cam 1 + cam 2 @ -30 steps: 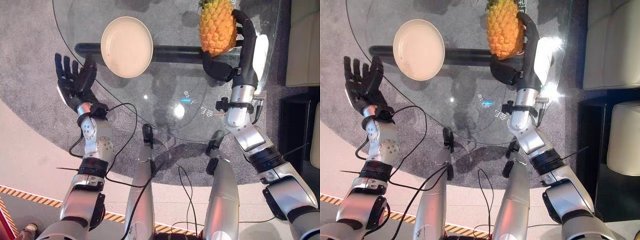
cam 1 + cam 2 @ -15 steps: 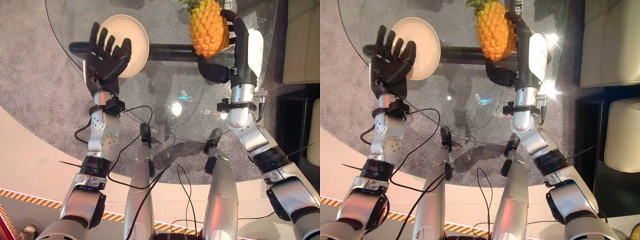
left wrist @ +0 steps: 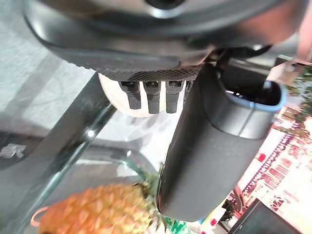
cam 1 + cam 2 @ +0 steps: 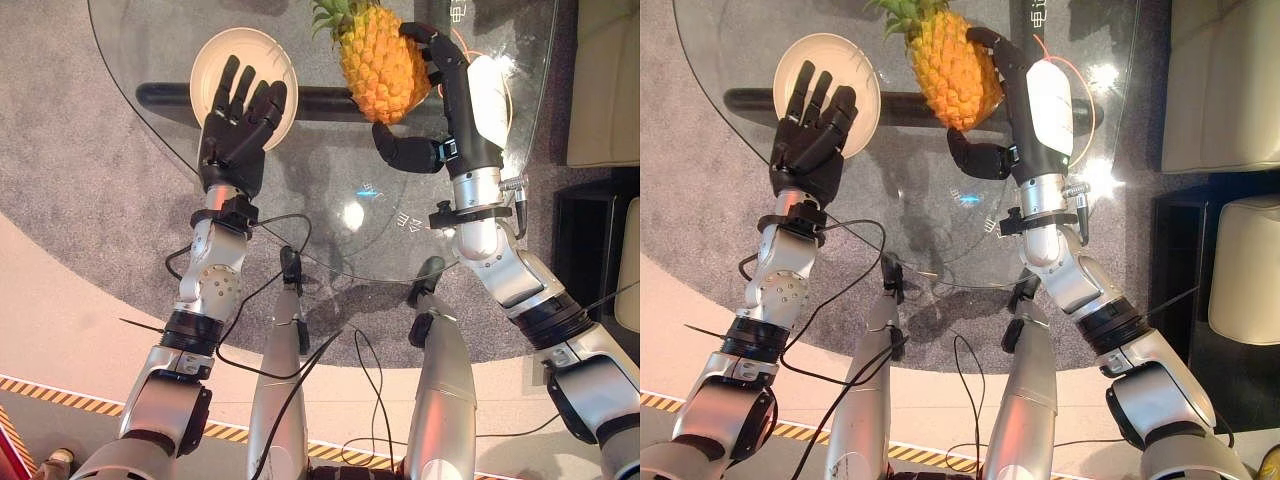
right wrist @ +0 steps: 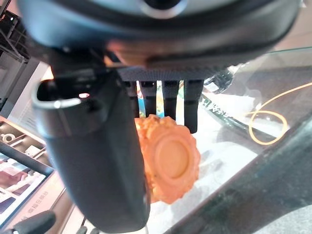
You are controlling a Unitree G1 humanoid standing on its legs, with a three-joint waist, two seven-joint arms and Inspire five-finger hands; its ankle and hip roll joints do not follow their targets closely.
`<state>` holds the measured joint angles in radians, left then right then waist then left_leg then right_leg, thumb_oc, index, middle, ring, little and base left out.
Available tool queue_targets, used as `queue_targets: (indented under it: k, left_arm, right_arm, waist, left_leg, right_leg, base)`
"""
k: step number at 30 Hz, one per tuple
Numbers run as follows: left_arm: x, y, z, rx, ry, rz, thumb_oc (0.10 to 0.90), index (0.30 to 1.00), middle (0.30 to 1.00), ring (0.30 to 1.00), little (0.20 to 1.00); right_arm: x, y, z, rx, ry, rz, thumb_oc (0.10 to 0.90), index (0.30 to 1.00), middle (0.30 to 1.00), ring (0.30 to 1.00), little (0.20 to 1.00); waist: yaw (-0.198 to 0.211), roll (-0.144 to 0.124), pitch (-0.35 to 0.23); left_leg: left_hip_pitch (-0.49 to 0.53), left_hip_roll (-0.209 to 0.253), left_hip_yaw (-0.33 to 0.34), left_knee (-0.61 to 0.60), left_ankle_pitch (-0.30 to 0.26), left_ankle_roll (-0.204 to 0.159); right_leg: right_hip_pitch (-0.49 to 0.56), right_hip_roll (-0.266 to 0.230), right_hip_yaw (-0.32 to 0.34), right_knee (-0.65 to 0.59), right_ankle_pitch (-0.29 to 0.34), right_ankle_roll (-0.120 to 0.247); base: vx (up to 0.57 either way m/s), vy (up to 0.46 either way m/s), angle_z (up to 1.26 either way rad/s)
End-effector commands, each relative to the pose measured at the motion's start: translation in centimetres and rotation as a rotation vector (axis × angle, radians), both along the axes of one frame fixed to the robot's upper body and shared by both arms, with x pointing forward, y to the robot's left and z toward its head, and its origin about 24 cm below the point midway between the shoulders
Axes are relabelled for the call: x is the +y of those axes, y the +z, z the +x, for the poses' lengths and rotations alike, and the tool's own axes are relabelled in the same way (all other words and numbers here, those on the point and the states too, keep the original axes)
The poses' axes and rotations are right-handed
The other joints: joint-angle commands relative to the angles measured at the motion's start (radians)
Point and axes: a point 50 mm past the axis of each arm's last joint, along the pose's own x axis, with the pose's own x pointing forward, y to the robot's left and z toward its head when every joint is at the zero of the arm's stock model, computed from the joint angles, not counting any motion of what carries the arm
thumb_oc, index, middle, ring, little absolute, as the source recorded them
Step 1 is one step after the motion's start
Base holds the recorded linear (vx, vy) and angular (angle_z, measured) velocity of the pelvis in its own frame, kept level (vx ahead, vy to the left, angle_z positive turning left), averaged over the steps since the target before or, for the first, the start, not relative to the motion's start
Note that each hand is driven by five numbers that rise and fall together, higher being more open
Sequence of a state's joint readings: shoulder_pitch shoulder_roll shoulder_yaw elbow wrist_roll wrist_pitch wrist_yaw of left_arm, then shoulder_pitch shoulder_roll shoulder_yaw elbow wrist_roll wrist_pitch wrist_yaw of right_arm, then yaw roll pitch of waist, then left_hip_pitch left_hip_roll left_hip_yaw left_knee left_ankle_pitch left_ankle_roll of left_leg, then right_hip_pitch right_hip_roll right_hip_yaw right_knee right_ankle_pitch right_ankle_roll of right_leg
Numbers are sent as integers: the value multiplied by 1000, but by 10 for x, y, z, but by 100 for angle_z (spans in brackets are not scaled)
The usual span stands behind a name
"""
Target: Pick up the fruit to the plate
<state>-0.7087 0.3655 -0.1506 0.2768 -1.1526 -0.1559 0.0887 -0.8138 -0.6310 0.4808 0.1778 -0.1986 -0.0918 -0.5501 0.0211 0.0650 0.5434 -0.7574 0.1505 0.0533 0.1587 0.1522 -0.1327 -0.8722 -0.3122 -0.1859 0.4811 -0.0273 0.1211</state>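
Since a second ago, the right hand has carried the pineapple leftward (fingers and thumb wrapped around it) above the glass table. Left hand, fingers spread, now overlaps the plate.

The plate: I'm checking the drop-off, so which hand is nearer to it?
Left. The left hand hovers open over the plate, overlapping its near edge. The right hand holds the pineapple off to the plate's right.
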Motion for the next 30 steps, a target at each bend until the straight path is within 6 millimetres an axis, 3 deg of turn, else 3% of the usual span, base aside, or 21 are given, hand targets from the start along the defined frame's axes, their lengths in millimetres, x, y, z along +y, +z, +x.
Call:
queue_targets:
  k: [1, 21, 30]
  left_arm:
    - [-14, 63, -21, -310, -138, -25, 800, 900, 900, 900, 900]
    - [-27, 67, -28, -336, -267, -56, 800, 900, 900, 900, 900]
    - [-27, 65, -27, -286, -217, 0, 800, 900, 900, 900, 900]
  right_arm:
    - [40, 76, -48, -414, 255, -62, 100, 300, 300, 300, 200]
    - [53, 73, -54, -393, 307, -167, 100, 300, 300, 300, 200]
    - [58, 74, -59, -394, 346, -194, 100, 300, 300, 300, 200]
  waist:
    - [-5, -3, -23]
    - [1, -12, -23]
    - [5, -16, -23]
  left_leg:
    - [-29, 13, 9, 103, -69, -9]
    - [-29, 13, 8, 84, -62, -10]
    - [-26, 12, 7, 72, -58, -10]
  right_leg:
    - [68, 3, 9, -151, 88, 62]
    - [80, -3, -8, -178, 99, 67]
    - [87, -3, -18, -193, 104, 70]
  base:
    - [-9, 3, -3]
    - [0, 0, 0]
    - [0, 0, 0]
